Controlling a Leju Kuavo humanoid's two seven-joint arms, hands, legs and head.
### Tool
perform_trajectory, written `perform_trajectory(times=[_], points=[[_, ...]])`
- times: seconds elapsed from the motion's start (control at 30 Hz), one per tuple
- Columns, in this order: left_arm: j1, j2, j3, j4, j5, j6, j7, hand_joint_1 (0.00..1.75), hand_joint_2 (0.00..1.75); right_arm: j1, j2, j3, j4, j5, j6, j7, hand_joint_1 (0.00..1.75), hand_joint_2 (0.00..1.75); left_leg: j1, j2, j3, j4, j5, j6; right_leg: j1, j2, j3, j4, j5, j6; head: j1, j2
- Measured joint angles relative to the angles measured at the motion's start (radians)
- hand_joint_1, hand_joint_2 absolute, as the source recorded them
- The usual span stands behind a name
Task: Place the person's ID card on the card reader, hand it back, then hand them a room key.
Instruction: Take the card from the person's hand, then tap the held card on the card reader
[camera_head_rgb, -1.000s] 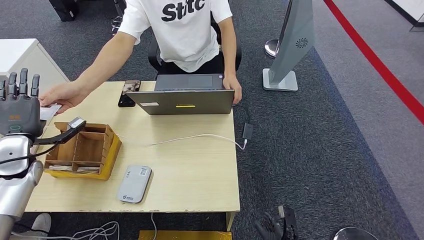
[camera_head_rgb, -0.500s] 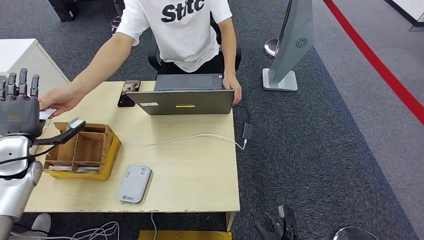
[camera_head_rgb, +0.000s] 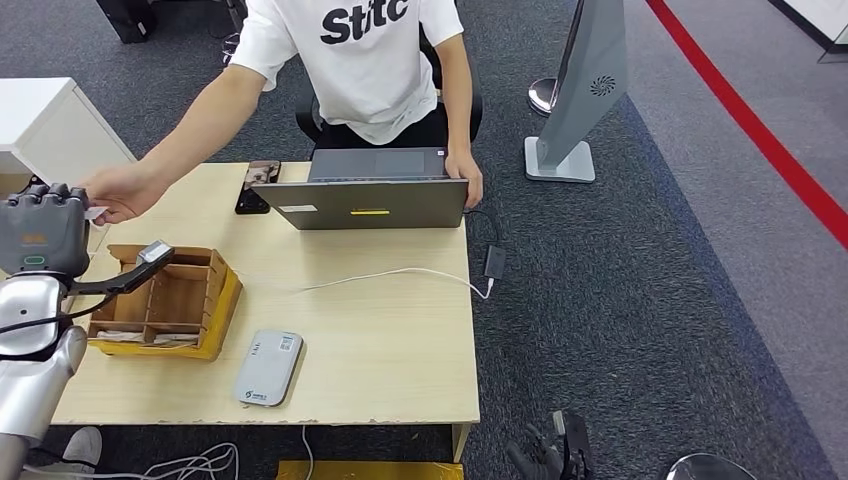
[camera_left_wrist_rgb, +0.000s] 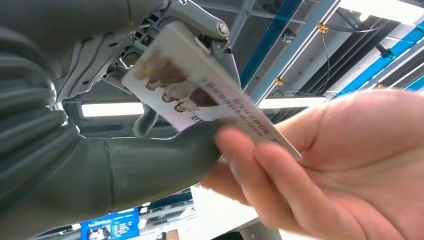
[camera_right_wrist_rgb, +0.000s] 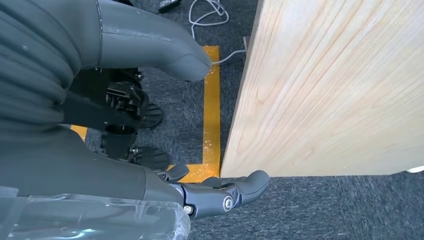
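The wooden table (camera_head_rgb: 380, 330) carries a laptop (camera_head_rgb: 365, 200), a compartmented wooden box (camera_head_rgb: 165, 300) and, nearest the robot, the grey card reader (camera_head_rgb: 268, 367). Over the far-left corner the left hand (camera_head_rgb: 42, 232) meets the person's hand (camera_head_rgb: 118, 192), and the ID card (camera_head_rgb: 96, 212) shows as a white sliver between them. The left wrist view reveals what the head view cannot: the ID card (camera_left_wrist_rgb: 210, 107) lies pinched between the thick thumb and darker fingers (camera_left_wrist_rgb: 150, 160), its long edge running toward the person's fingers (camera_left_wrist_rgb: 260, 170), which also grip it. The reader lies toward the robot and to its right. The right hand (camera_right_wrist_rgb: 220, 195) hangs beside the table, holding nothing, fingers loosely curled.
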Motion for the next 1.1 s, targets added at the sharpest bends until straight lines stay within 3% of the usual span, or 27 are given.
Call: perform_trajectory(times=[0.37, 0.5, 0.77, 0.97, 1.1], points=[[0.006, -0.002, 0.000, -0.017, 0.000, 0.016, -0.014, 1.75, 1.75, 0.000, 0.001, 0.005, 0.000, 0.006, -0.017, -0.005, 0.00, 1.75, 0.000, 0.000, 0.000, 0.000, 0.000, 0.000, 0.000, 0.000, 0.000, 0.000, 0.000, 0.000, 0.000, 0.000], [0.043, -0.038, -0.028, -0.097, -0.001, 0.006, -0.077, 1.75, 1.75, 0.000, 0.003, 0.006, 0.000, 0.000, -0.032, -0.012, 0.00, 1.75, -0.001, -0.001, 0.000, 0.000, 0.000, 0.000, 0.000, -0.001, -0.001, -0.001, 0.000, 0.000, 0.000, 0.000], [0.125, -0.141, -0.409, -0.283, -0.001, -0.076, -0.007, 1.75, 1.75, 0.005, 0.003, 0.004, 0.000, -0.018, -0.050, -0.031, 0.00, 1.75, -0.001, 0.003, -0.003, 0.000, -0.001, 0.003, -0.001, 0.003, -0.002, -0.003, 0.002, 0.003, 0.001, 0.000], [0.142, -0.157, -0.511, -0.316, -0.001, -0.070, 0.004, 1.75, 1.75, 0.011, 0.003, 0.004, 0.000, -0.018, -0.051, -0.031, 0.00, 1.75, -0.001, 0.003, -0.003, 0.000, -0.001, 0.003, -0.001, 0.003, -0.003, -0.003, 0.002, 0.004, 0.001, 0.000], [0.150, -0.167, -0.545, -0.322, -0.001, -0.076, -0.048, 1.75, 1.75, 0.012, 0.003, 0.004, 0.000, -0.020, -0.052, -0.032, 0.00, 1.75, 0.000, 0.003, -0.003, 0.000, -0.001, 0.003, 0.000, 0.003, -0.003, -0.002, 0.002, 0.004, 0.000, 0.000]])
